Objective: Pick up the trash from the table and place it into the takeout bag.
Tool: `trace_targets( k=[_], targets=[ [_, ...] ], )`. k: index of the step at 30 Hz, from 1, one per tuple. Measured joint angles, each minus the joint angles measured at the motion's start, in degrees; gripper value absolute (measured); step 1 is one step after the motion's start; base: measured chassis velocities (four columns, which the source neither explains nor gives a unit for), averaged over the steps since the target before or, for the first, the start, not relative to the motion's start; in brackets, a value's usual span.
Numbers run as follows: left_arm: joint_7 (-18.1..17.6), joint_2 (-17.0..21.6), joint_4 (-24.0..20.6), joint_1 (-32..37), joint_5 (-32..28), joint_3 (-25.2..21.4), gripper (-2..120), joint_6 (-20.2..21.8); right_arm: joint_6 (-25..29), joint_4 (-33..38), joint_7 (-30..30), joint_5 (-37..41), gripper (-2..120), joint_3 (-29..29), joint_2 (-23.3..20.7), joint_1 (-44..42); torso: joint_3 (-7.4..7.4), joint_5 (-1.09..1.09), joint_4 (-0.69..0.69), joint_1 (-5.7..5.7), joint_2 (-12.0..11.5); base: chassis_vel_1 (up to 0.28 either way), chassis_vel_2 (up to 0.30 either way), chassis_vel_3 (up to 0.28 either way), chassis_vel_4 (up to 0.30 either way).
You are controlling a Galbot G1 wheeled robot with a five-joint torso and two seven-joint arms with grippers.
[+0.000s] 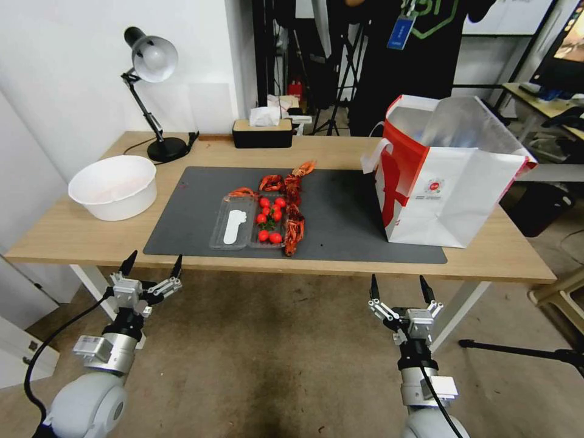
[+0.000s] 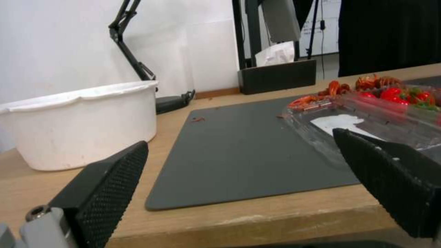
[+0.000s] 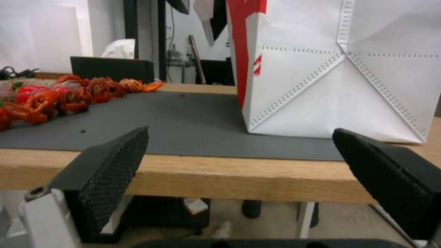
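The takeout bag [image 1: 450, 182], white with red side panels, stands open on the right end of the table [image 1: 73, 234], partly on the dark grey mat [image 1: 347, 225]. The trash in sight at mid-mat is a row of red crayfish shells [image 1: 294, 207] beside a clear plastic tray [image 1: 234, 225] holding cherry tomatoes [image 1: 271, 216]. My left gripper [image 1: 153, 261] hangs open just before the front edge, short of the tray [image 2: 367, 120]. My right gripper [image 1: 398, 283] is open below that edge, facing the bag [image 3: 340, 69] with the shells [image 3: 69, 94] off to its side.
A white round basin [image 1: 113, 185] sits on the table's left end, near my left gripper [image 2: 239, 141]. A black desk lamp [image 1: 152, 67] and a dark tissue box [image 1: 263, 131] stand along the far edge. Bare floor lies between me and the table.
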Motion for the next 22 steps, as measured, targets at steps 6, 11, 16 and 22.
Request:
trace_targets(
  k=[6,11,16,22],
  targets=[
    [0.00,0.00,0.00,-0.02,0.01,-0.02,100,0.00,0.03,-0.03,0.00,-0.02,100,0.01,0.02,-0.02,0.00,0.00,0.00,0.00,0.00,0.000,0.000,0.000,0.000],
    [0.00,0.00,0.00,-0.03,0.01,-0.03,100,0.00,0.05,-0.04,0.01,-0.02,100,0.02,0.02,-0.02,0.00,0.00,0.00,0.00,0.00,0.000,0.000,0.000,0.000],
    [0.00,0.02,0.00,-0.04,0.01,-0.03,100,0.00,0.07,-0.04,0.01,-0.03,100,0.02,0.02,-0.02,0.00,0.00,0.00,0.00,0.00,0.000,0.000,0.000,0.000],
    [-0.01,0.02,0.00,-0.04,0.01,-0.03,100,0.01,0.09,-0.04,0.01,-0.03,100,0.02,0.02,-0.02,0.00,0.00,0.00,0.00,0.00,0.000,0.000,0.000,0.000]
  ],
)
